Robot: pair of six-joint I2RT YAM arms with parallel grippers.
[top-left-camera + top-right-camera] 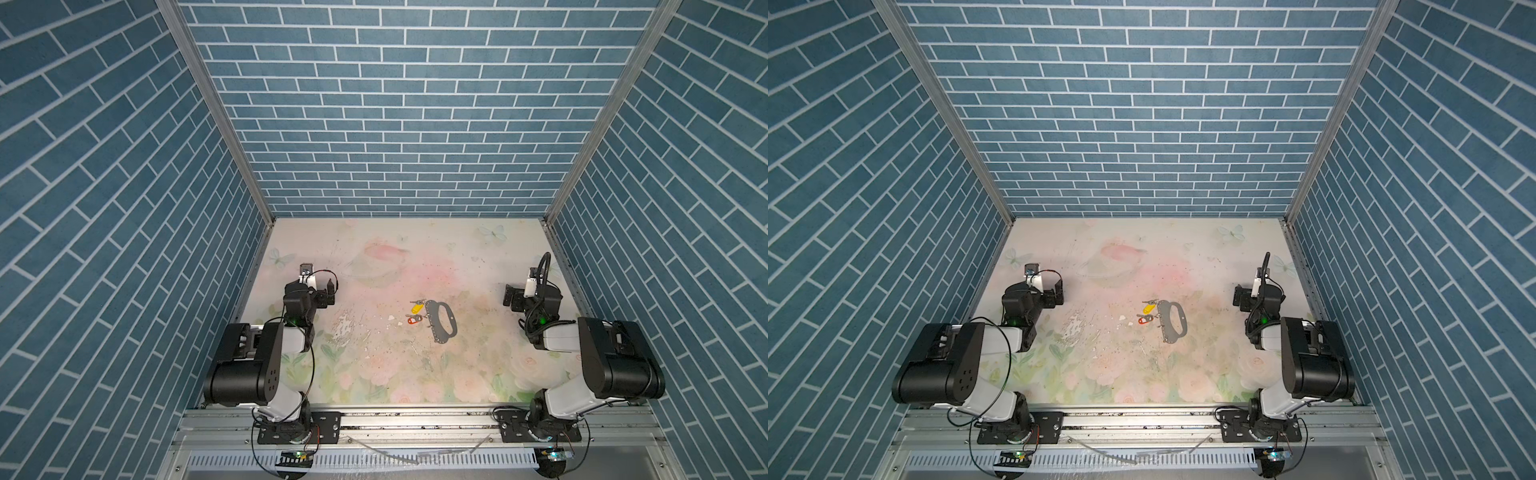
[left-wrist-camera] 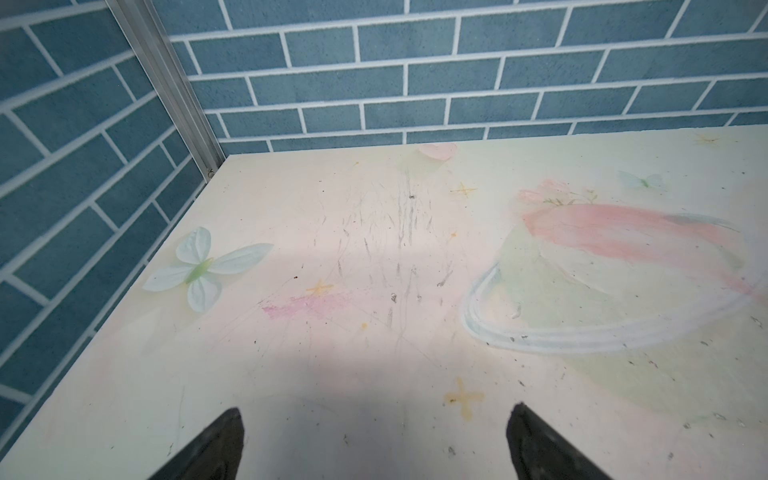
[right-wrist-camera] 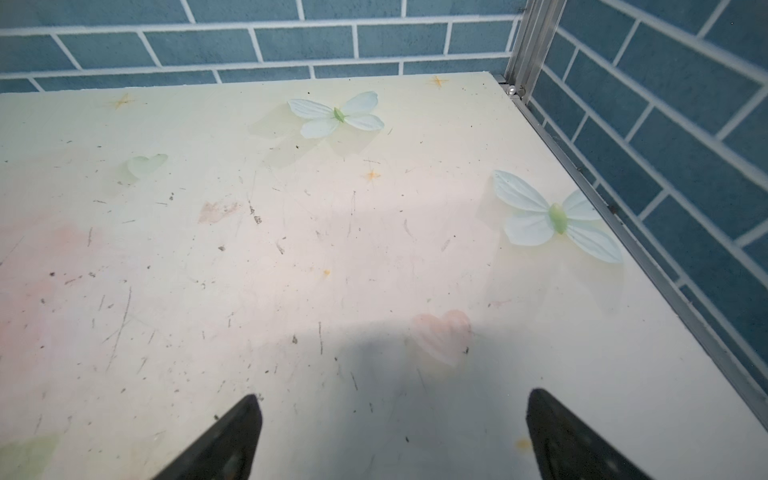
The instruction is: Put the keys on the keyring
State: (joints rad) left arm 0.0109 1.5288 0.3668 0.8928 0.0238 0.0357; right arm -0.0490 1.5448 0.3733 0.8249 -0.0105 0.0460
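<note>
The keyring [image 1: 443,318] [image 1: 1173,322], a black flat oval strap loop with small silver rings along its left edge, lies on the table right of centre in both top views. The keys lie just left of it: one with a yellow tag [image 1: 416,308] [image 1: 1148,308] and one with a red tag [image 1: 411,320] [image 1: 1143,320]. My left gripper [image 1: 311,287] [image 2: 377,409] hovers open far to their left, nothing between its fingers. My right gripper [image 1: 532,291] [image 3: 395,395] hovers open to their right, also with nothing in it. Neither wrist view shows the keys or keyring.
The floral table mat [image 1: 374,374] is scratched and has a torn white patch [image 1: 345,326] left of the keys. Blue brick walls enclose three sides. A metal rail [image 1: 415,424] carrying both arm bases runs along the front.
</note>
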